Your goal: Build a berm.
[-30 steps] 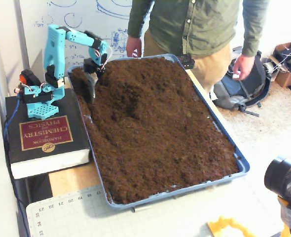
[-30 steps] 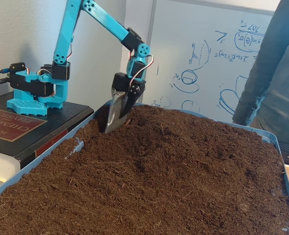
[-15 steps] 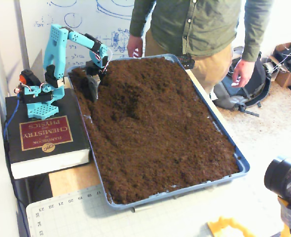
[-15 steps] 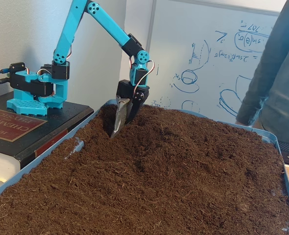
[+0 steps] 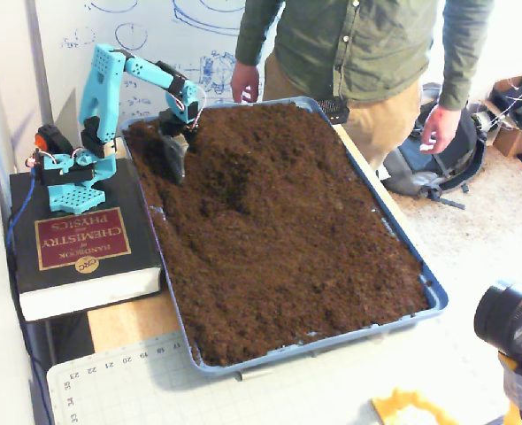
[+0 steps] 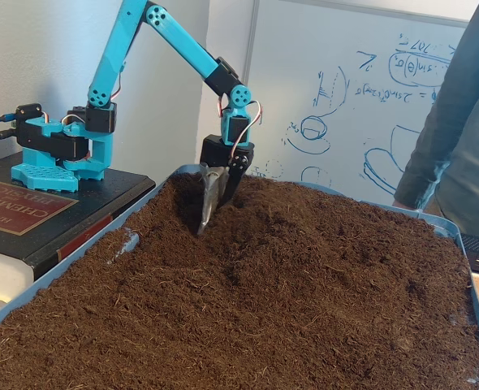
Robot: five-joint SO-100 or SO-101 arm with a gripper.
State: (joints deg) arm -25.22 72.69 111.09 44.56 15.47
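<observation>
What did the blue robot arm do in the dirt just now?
The gripper slid sideways through the soil, away from the tray's edge nearest the arm's base and toward the raised berm, its scoop turning edge-on in a fixed view. It took hold of nothing. The tray, the book and most of the soil stayed put.

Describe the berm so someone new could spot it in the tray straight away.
Start at the blue tray of brown soil and go to its far end beside the blue arm. The berm is the raised soil mound right of the claw; unlike the flatter soil nearer the camera, it stands higher.
</observation>
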